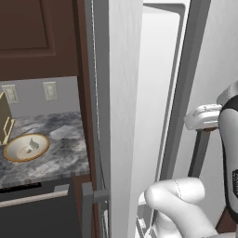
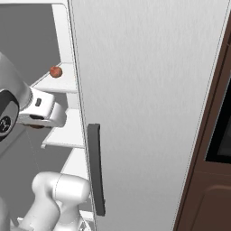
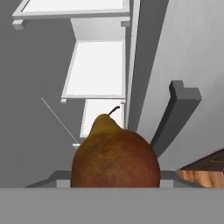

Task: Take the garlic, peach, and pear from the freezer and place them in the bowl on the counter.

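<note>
right up against the hand, pear point(image 3: 114, 157); grip unclear, fingertips hidden behind it

reddish-brown pear point(image 3: 115, 162), tan-rimmed cream bowl point(image 1: 26, 147), grey marbled counter point(image 1: 65, 148).

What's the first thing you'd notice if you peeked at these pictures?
A big reddish-brown pear sits right up close at the bottom of the hand view, stem pointing toward the white freezer shelves. In the right base view a small red fruit rests on an upper shelf. On the dark marbled counter to the left stands the bowl with a small whitish thing inside.
</note>
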